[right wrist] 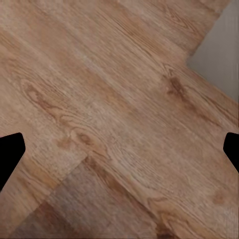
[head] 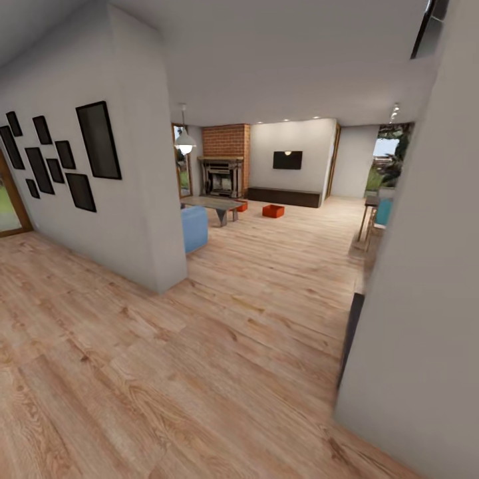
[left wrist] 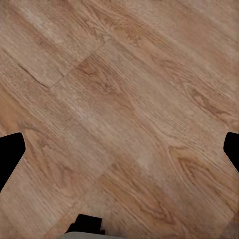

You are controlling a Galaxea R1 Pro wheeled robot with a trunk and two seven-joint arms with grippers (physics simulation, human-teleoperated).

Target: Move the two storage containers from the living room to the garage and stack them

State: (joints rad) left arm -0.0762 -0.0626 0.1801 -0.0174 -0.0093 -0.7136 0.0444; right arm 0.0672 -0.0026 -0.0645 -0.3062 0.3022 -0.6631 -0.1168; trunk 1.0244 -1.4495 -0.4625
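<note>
Looking down a hallway of light wood plank flooring (head: pixel 219 346), the head view takes in two orange-red storage containers far off in the living room. One storage container (head: pixel 273 211) sits in the open on the planks, in front of a long dark low cabinet (head: pixel 285 197) under a wall-mounted television (head: pixel 287 159). The second storage container (head: pixel 241 206) lies beside the far end of the grey low table (head: pixel 211 203), partly hidden by it. One blue sofa (head: pixel 193 228) shows its end past the corner of a pale partition wall (head: pixel 143 166), which carries nine dark picture frames (head: pixel 98 140) of various sizes. One white pendant lamp (head: pixel 185 141) hangs over the table, and a brick fireplace (head: pixel 224 159) stands behind it. Another pale wall (head: pixel 419 266) fills the near right side.

Each wrist view looks straight onto wood planks. The left end effector (left wrist: pixel 119 149) shows two dark fingertips (left wrist: pixel 11 152) at opposite edges of its view, spread wide apart with nothing between them. The right end effector (right wrist: pixel 119 149) has its fingertips (right wrist: pixel 10 152) spread equally wide and empty, with a corner of grey wall (right wrist: pixel 219 55) near it. Both containers lie well apart from either end effector, across the room.
</note>
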